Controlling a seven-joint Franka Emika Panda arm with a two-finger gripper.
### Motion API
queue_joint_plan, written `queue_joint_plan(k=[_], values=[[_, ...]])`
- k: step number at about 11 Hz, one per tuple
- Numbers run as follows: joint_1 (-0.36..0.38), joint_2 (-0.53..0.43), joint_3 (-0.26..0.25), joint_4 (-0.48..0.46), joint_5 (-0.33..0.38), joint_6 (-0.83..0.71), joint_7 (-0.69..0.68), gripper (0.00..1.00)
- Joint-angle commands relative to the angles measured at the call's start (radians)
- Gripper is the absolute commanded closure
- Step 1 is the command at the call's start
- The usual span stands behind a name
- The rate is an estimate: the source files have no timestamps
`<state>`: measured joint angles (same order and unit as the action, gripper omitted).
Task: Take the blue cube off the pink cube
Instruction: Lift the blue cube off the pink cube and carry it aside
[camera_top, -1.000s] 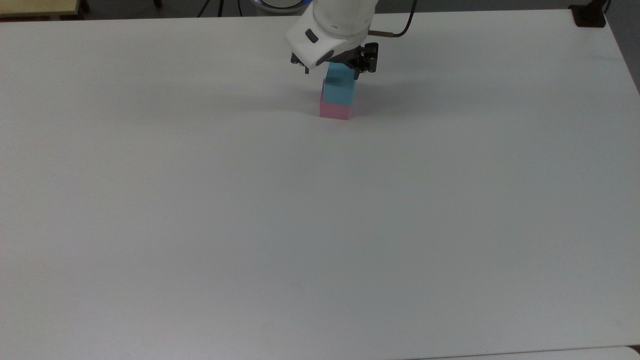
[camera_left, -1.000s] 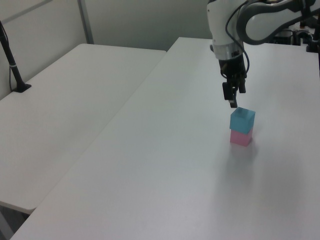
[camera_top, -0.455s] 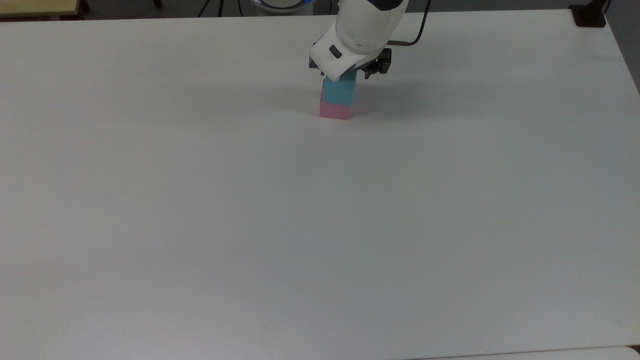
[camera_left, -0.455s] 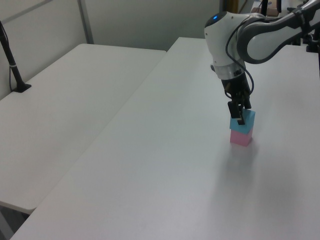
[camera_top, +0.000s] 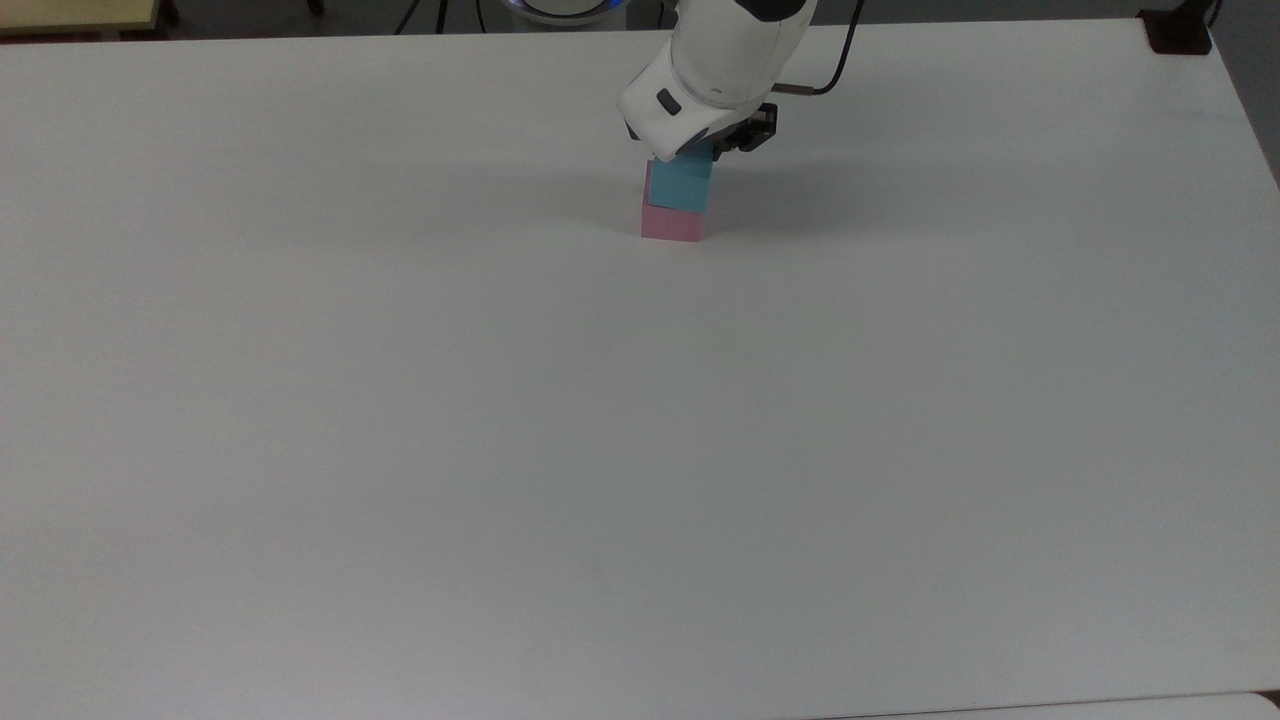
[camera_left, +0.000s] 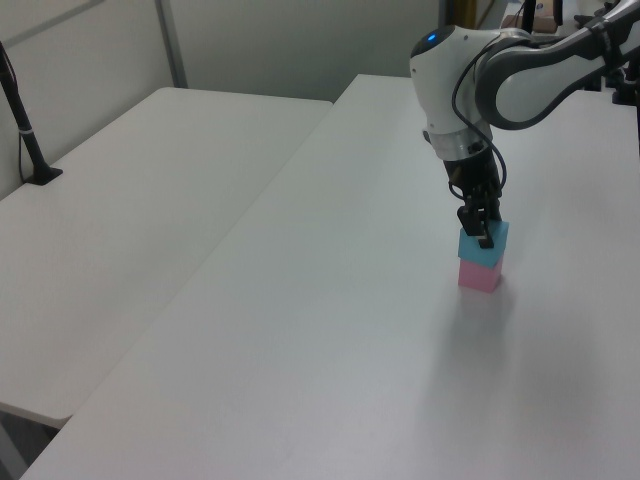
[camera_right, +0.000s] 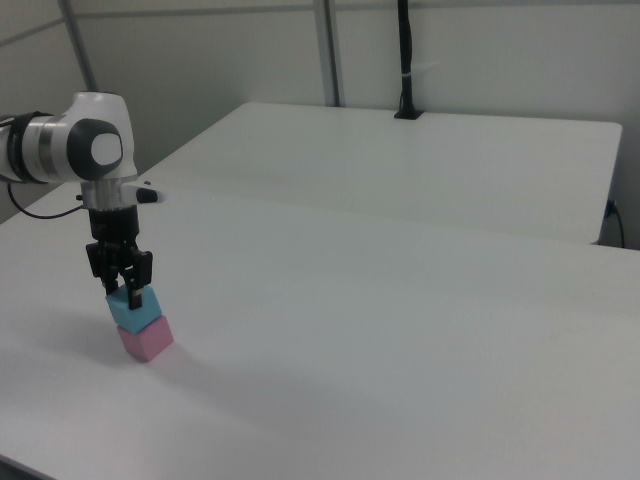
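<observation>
I see the blue cube (camera_top: 681, 186) sitting on the pink cube (camera_top: 671, 224), slightly offset, far across the white bench (camera_top: 640, 450) in the top view. The jaws (camera_right: 125, 291) straddle the blue cube's upper part; whether they are clenched on it I cannot tell. In the top view the white wrist housing (camera_top: 700, 90) covers the cube's top, while the right view and the left view show the dark fingers (camera_left: 483, 232) against its sides. A second table (camera_right: 430, 160) adjoins, with a black post (camera_right: 405, 60) at its far edge.
</observation>
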<state>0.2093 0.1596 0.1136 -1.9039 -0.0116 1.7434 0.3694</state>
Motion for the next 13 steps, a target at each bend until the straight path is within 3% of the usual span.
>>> queue_joint_plan(k=[1, 4, 8, 10, 13], values=[[-0.039, -0.06, 0.004, -0.001, -0.05, -0.056, -0.076, 0.44], [-0.143, -0.049, 0.001, -0.001, -0.128, -0.03, -0.217, 0.44], [-0.283, 0.018, -0.003, 0.002, -0.146, 0.132, -0.29, 0.44], [-0.304, 0.092, -0.003, 0.006, -0.146, 0.207, -0.335, 0.43], [-0.307, 0.129, -0.003, 0.012, -0.146, 0.225, -0.415, 0.43]])
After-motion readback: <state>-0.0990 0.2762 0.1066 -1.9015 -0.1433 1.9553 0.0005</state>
